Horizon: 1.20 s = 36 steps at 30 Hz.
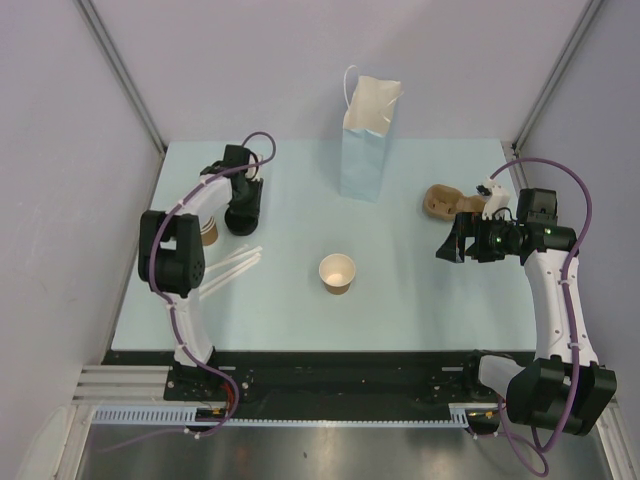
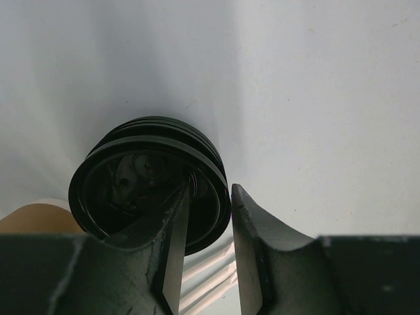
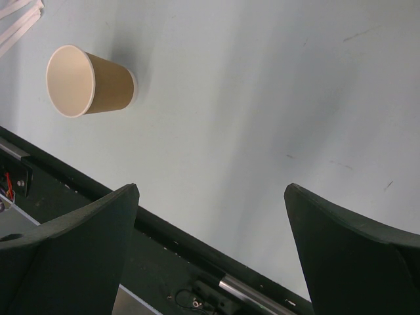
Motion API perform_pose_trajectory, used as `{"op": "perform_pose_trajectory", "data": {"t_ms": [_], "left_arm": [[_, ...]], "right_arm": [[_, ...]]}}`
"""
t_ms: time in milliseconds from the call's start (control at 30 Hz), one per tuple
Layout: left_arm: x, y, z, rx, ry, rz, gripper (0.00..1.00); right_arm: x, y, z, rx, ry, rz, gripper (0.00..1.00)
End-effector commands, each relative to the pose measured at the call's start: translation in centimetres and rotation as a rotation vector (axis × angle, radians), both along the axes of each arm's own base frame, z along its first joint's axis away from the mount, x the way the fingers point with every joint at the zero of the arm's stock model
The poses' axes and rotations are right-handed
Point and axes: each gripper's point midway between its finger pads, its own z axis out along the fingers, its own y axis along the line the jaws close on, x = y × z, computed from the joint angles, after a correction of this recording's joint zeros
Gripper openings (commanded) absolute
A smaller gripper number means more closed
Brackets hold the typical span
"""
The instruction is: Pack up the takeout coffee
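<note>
The left hand [image 2: 211,216] straddles the black lids [image 2: 151,131], squeeze unclear; the right hand [image 3: 210,190] is apart. Stuck lids might lift together.

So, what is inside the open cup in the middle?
The open cup shows only its cream inside, no contents; its bottom is too small to judge.

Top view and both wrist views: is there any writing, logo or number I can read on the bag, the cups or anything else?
No text can be read in any view.
paper bag: plain, no print on the side that shows.
open paper cup: plain, no label.
black lids: faint raised marks inside, too blurred to read.
</note>
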Motion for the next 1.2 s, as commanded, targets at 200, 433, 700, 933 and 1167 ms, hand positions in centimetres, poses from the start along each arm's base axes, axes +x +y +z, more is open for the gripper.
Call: {"op": "perform_pose_trajectory", "data": {"t_ms": [200, 433, 700, 933, 1167], "left_arm": [[1.2, -0.5, 0.9, -0.011, -0.043, 0.007, 0.24], [1.0, -0.7, 2.4, -0.007, -0.068, -0.01, 0.03], [0.5, 0.1, 5.2, 0.046, -0.134, -0.012, 0.0], [-0.4, -0.9, 8.5, 0.025, -0.192, -0.083, 0.0], [-6.2, -6.8, 19.5, -0.235, -0.359, -0.388, 0.0]], "right_arm": [[0.4, 0.1, 0.3, 0.01, -0.018, 0.003, 1.0], [0.4, 0.0, 0.2, 0.009, -0.015, 0.003, 1.0], [0.3, 0.2, 0.4, 0.01, -0.026, 0.009, 1.0], [0.3, 0.2, 0.8, 0.01, -0.043, 0.011, 0.99], [0.2, 0.3, 2.4, -0.015, -0.097, 0.059, 1.0]]}}
